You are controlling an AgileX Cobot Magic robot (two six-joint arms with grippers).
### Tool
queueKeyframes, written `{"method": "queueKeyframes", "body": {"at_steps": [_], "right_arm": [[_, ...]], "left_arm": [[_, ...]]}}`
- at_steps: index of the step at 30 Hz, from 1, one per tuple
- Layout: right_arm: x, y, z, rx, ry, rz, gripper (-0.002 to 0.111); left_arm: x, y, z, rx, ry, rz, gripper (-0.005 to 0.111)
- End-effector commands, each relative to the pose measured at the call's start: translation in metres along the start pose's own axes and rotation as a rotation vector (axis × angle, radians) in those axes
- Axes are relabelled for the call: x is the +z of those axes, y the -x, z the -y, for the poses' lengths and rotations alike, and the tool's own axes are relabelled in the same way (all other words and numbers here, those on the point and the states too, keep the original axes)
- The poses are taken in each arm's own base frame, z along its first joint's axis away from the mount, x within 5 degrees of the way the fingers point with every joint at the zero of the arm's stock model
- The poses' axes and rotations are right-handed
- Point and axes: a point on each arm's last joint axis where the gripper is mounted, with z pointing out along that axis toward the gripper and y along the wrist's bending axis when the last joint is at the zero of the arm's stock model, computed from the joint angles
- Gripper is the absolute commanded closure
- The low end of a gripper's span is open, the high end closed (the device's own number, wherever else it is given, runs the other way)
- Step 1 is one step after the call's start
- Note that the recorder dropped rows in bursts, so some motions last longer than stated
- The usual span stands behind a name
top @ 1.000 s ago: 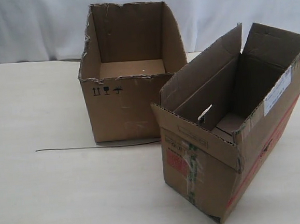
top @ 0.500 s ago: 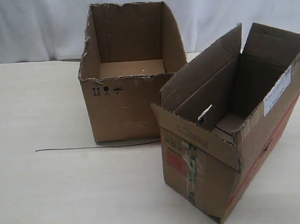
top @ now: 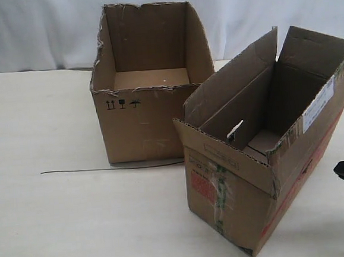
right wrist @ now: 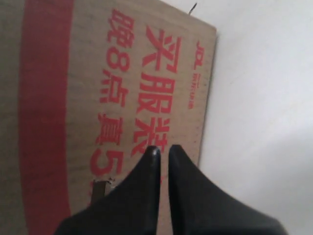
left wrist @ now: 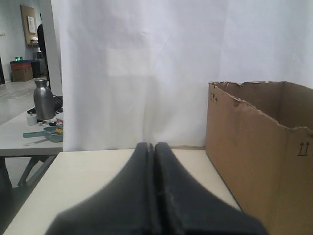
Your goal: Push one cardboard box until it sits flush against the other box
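Note:
The narrow cardboard box (top: 248, 188), with upright flaps, a red label and green-printed tape, stands at an angle at the front right. The wider squarish box (top: 139, 122) with black symbols stands behind it to the left; their sides are not parallel. My right gripper (top: 342, 170) shows at the right edge, beside the narrow box's long side. In the right wrist view its tips (right wrist: 164, 149) have only a thin slit between them and hold nothing, close to the red-printed side (right wrist: 98, 73). My left gripper (left wrist: 154, 147) is shut and empty, left of the squarish box (left wrist: 254, 161).
A thin dark wire (top: 103, 168) lies on the pale table (top: 60, 220) in front of the squarish box. A white curtain (top: 33, 32) hangs behind. Off the table, a side table carries a metal bottle (left wrist: 44, 99).
My right gripper has come into the exterior view at the right edge, beside the narrow box. Both boxes stand where they were.

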Motion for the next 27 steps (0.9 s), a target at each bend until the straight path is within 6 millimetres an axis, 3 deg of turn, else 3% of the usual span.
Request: {"method": "queueKeyframes", "body": {"at_steps": [1, 8, 27], "right_arm": [[0.015, 0.002, 0.007, 0.0, 0.018, -0.034, 0.103], [0.033, 0.008, 0.007, -0.02, 0.111, -0.053, 0.103], [0.083, 0.076, 0.004, -0.019, 0.113, -0.047, 0.103]], "left_arm": [[0.0, 0.0, 0.0, -0.008, 0.0, 0.01, 0.107], [0.0, 0.0, 0.0, -0.008, 0.0, 0.01, 0.107], [0.0, 0.0, 0.0, -0.006, 0.0, 0.01, 0.107]]}}
